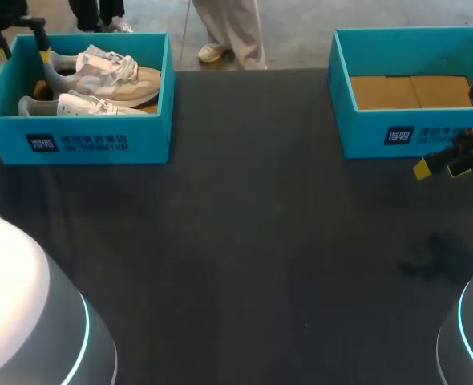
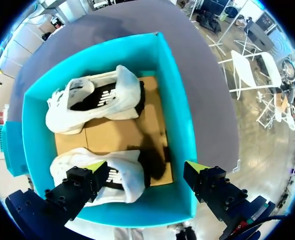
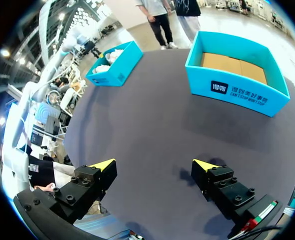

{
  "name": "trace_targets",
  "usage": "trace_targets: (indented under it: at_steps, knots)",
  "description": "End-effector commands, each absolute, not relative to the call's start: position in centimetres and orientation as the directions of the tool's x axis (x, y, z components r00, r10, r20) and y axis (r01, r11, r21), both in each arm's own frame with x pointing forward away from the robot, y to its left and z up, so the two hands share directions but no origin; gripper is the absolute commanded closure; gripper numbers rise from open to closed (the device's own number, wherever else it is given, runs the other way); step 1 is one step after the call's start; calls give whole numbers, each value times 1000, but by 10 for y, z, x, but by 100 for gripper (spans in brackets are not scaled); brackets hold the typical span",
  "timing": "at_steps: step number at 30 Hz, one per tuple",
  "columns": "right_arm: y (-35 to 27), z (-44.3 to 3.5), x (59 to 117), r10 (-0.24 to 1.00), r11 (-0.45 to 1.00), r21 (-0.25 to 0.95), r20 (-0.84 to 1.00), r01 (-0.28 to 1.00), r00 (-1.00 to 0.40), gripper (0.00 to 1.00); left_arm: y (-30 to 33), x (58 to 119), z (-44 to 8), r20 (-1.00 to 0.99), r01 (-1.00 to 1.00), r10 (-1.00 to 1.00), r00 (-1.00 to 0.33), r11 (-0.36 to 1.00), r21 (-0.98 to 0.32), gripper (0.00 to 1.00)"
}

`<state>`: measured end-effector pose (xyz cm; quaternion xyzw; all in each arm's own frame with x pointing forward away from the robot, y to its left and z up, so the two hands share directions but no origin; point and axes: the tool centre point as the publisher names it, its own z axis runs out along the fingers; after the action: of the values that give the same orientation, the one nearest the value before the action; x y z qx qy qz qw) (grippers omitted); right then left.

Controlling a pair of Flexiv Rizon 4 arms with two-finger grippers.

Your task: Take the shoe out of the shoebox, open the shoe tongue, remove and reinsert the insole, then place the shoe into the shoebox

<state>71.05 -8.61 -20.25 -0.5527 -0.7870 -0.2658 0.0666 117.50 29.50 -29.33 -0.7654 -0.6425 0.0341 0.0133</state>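
Note:
Two white and beige shoes lie in the teal shoebox (image 1: 100, 143) at the table's far left; the far shoe (image 1: 108, 76) stands on its sole, and the near shoe (image 1: 84, 104) lies along the front wall. My left gripper (image 2: 146, 167) hangs open above this box (image 2: 180, 125), one finger over the far shoe and the other over the box wall. The second shoe (image 2: 97, 97) lies nearer to me. My right gripper (image 1: 443, 167) stands open and empty above the table, in front of the other box. In its own wrist view the right gripper (image 3: 155, 164) has only dark table under it.
A second teal shoebox (image 1: 397, 132) at the far right holds only a cardboard floor; it also shows ahead of the right gripper (image 3: 237, 90). The dark table (image 1: 244, 241) spreads between the two boxes.

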Motion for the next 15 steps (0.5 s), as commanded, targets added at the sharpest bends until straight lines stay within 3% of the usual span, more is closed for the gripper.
trace_targets:
  at_steps: [1, 8, 11, 15]
  knots:
    - [-85, -203, 711, 835, 247, 343, 398, 906, -379, 0, 291, 1134, -292, -6, 981, 982, 191, -191, 26, 0]
    - [-85, -203, 711, 835, 247, 343, 398, 906, -379, 0, 284, 1105, -293, -9, 973, 973, 230, -230, 33, 0]
    - [-85, -203, 711, 835, 247, 343, 398, 906, -379, 0, 280, 1095, -293, -3, 972, 973, 231, -230, 54, 8]
    - [-85, -203, 711, 835, 247, 343, 398, 906, -379, 0, 277, 1083, -294, -3, 971, 973, 230, -229, 68, 11]
